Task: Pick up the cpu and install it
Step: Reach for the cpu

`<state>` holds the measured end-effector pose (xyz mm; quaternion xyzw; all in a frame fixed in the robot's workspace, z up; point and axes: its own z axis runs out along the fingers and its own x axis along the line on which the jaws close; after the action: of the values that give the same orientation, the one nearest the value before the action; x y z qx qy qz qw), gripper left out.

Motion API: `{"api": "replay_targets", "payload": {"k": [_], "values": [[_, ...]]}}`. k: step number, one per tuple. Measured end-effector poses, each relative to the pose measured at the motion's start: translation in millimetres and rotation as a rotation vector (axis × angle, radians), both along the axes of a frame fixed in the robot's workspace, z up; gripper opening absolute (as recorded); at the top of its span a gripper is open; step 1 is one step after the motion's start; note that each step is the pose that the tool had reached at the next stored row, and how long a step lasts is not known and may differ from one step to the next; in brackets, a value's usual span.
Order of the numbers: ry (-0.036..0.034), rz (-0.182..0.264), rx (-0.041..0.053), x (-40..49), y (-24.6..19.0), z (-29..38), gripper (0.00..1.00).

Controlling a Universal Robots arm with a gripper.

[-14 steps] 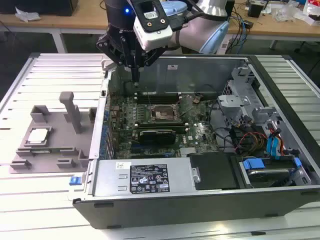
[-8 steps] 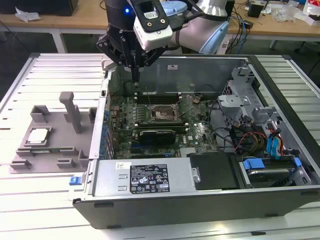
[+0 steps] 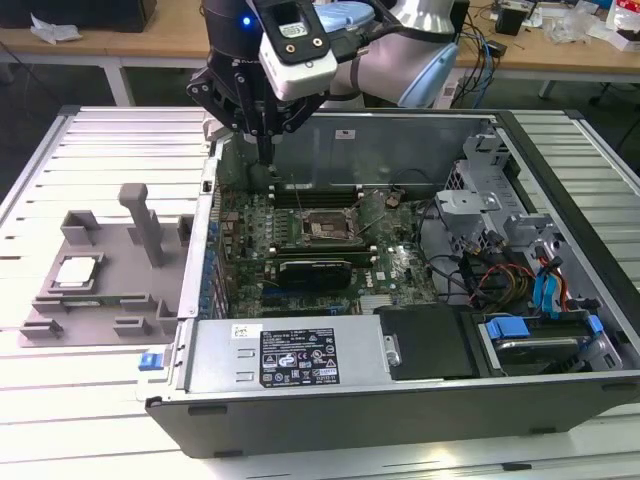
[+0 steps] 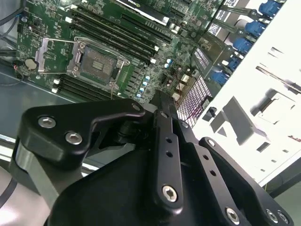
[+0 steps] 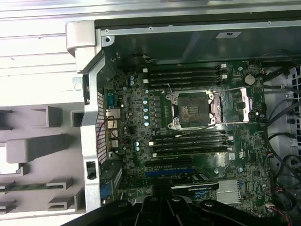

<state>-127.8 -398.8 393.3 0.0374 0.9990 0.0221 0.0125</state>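
Observation:
The cpu (image 3: 78, 272), a small pale silvery square, lies flat on the grey plastic tray (image 3: 110, 300) at the exterior view's left, outside the computer case. My gripper (image 3: 266, 158) hangs well away from it, over the case's back left corner above the motherboard, fingers pointing down, shut and holding nothing. The dark socket (image 3: 325, 228) sits mid-board with its metal cover plate swung open and nothing inside; it shows in both wrist views (image 4: 96, 61) (image 5: 193, 110). Black gripper linkages (image 4: 162, 141) fill the foreground of the second wrist view.
The open computer case (image 3: 337, 164) has raised walls all round. Memory slots (image 5: 183, 75) flank the socket, a card (image 3: 315, 268) lies nearer the front, and cables and blue drive connectors (image 3: 545, 290) crowd the right side. An upright post (image 3: 140, 215) rises from the tray.

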Motion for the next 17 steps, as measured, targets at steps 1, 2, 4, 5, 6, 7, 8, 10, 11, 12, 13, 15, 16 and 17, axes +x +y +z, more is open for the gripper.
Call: {"api": "replay_targets", "payload": {"k": [1, 2, 4, 5, 6, 7, 8, 10, 11, 12, 13, 15, 16, 17], "values": [[-0.0001, 0.000, 0.0000, -3.3, 0.0, 0.0, 0.11], [-0.0001, 0.000, 0.0000, -5.3, 0.0, 0.0, 0.11], [-0.0001, 0.000, 0.0000, -9.0, 0.0, 0.0, 0.11], [-0.0001, 0.000, 0.0000, -10.1, 0.0, 0.0, 0.11], [-0.0001, 0.000, 0.0000, -11.7, 0.0, 0.0, 0.11], [0.0000, 0.000, 0.0000, -12.9, 0.0, 0.0, 0.11], [-0.0001, 0.000, 0.0000, -14.4, 0.0, 0.0, 0.11], [-0.0002, 0.000, 0.0000, -17.4, 0.0, 0.0, 0.11], [-0.0002, 0.000, 0.0001, -18.2, 0.0, -0.1, 0.11], [-0.0003, 0.000, 0.0000, -20.3, 0.0, -0.1, 0.11], [-0.0004, 0.000, 0.0001, -21.5, 0.0, -0.1, 0.11], [-0.0003, 0.000, 0.0000, -23.5, 0.0, 0.0, 0.11], [-0.0003, 0.000, 0.0000, -24.3, 0.0, 0.0, 0.11], [-0.0003, 0.000, 0.0000, -25.6, 0.0, 0.0, 0.11]]}}
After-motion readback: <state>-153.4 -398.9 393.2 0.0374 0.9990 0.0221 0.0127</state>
